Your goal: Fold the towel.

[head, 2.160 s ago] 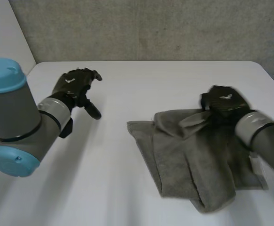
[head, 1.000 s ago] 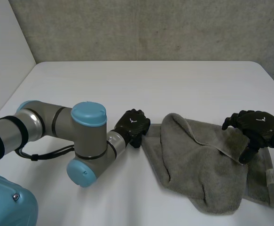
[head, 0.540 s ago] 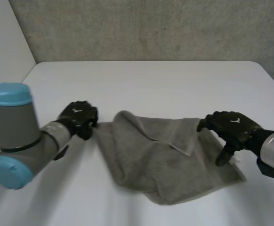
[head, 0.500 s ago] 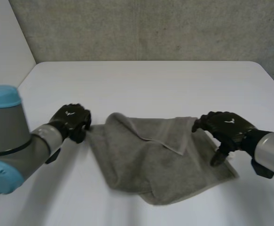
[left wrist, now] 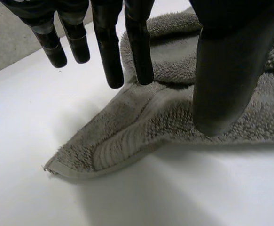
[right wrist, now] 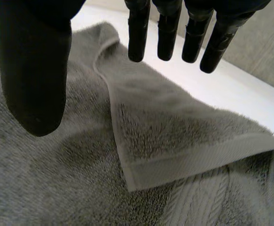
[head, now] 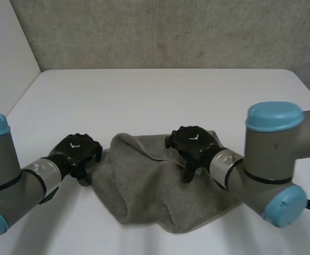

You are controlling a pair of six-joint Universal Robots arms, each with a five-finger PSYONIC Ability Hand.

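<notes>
A grey towel point(head: 144, 194) lies crumpled on the white table point(head: 160, 95), its far part folded over itself. My left hand point(head: 79, 150) is at the towel's left corner. In the left wrist view that hand point(left wrist: 226, 80) is open, fingers and thumb straight and spread, and the towel corner point(left wrist: 104, 150) lies flat on the table beneath them, not gripped. My right hand point(head: 193, 144) hovers over the towel's middle near its far edge. In the right wrist view the right hand point(right wrist: 33, 70) is open above a folded-over flap point(right wrist: 174, 136) of the towel point(right wrist: 71, 183).
The table's far edge meets a grey wall point(head: 170, 32). My right arm point(head: 271, 159) reaches across the table's right side, close to the towel's right end. Bare table lies beyond the towel and to its left.
The towel has been dragged left across the table. My left hand has let go of the corner and opened. My right hand has moved left onto the towel's middle.
</notes>
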